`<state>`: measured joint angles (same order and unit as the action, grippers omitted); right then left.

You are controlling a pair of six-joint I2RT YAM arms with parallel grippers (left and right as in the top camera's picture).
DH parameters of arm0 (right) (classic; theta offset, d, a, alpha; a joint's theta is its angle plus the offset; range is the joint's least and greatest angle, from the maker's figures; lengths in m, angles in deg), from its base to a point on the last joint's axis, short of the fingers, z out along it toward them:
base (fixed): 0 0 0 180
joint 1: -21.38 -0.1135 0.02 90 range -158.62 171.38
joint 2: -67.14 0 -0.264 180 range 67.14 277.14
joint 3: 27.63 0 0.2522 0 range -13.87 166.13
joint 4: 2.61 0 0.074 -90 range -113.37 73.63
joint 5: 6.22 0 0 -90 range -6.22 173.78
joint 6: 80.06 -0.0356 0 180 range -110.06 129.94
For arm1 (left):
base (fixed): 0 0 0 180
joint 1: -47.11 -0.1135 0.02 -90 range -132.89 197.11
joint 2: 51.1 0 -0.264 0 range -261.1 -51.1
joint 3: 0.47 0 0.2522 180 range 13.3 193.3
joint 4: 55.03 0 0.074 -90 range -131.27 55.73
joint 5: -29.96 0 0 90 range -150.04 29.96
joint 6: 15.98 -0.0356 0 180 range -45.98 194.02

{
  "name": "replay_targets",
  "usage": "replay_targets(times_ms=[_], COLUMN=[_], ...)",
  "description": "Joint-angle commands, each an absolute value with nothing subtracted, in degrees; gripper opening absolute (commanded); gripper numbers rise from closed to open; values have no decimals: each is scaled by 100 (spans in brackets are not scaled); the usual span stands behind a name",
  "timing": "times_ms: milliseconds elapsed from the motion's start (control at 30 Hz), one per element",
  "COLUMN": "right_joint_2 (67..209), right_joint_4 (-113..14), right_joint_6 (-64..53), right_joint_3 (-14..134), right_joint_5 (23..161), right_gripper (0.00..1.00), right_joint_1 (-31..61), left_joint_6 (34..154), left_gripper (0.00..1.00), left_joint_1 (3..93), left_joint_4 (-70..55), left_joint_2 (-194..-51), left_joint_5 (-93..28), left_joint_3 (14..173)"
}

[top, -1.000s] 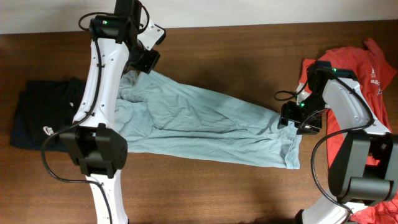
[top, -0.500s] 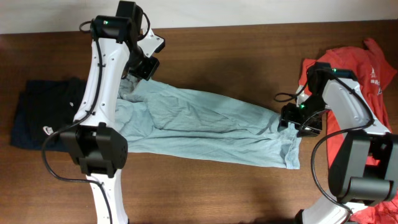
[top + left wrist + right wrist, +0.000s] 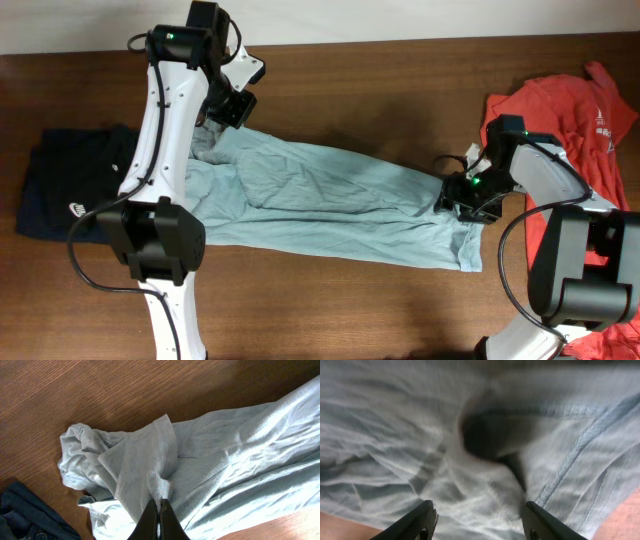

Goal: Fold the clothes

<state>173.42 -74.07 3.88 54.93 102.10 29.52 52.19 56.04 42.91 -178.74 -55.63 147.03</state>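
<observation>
Nearest the arm bases: bare brown wooden surface point(image 3: 330, 300). Next, one pale blue garment point(image 3: 330, 195), long and creased, laid out slantwise across the middle of the surface, its hemmed end on the right and its bunched end far left. Right hand point(image 3: 468, 192): over the hemmed end, jaws spread wide with cloth beneath and between them, nothing gripped (the right wrist view is blurred, so contact with the cloth cannot be told). Left hand point(image 3: 158, 505): at the far left end of the garment, fingers pressed together on a raised fold of the blue cloth, which peaks up at the pinch. Beside that end, to the left: one dark navy garment point(image 3: 70, 180), folded flat, its edge just beside the blue cloth. Far right: one red shirt point(image 3: 570, 100), rumpled, partly under the right arm.
</observation>
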Motion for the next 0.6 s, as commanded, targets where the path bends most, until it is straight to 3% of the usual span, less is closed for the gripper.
replay_targets(times_ms=[0, 200, 233, 333, 567], right_joint_2=[17326, 17326, 17326, 17324, 17311], right_joint_4=[-7424, -6987, -6897, -6694, -7039], right_joint_6=[364, -65, -119, -148, -108], right_joint_3=[5278, 4828, 4752, 4655, 5099], right_joint_5=[10302, 10300, 10287, 10283, 10210], right_gripper=[61, 55, 51, 25, 8], right_joint_1=[2915, 2915, 2915, 2917, 2937], left_joint_6=[5276, 5276, 5276, 5274, 5274], left_gripper=[1, 0, 0, 0, 0], left_joint_1=[5595, 5595, 5595, 5595, 5595], left_joint_4=[4254, 4254, 4254, 4254, 4256], left_joint_2=[-17891, -17891, -17891, -17891, -17891], left_joint_5=[-5581, -5583, -5583, -5583, -5596], left_joint_3=[14716, 14716, 14716, 14716, 14716])
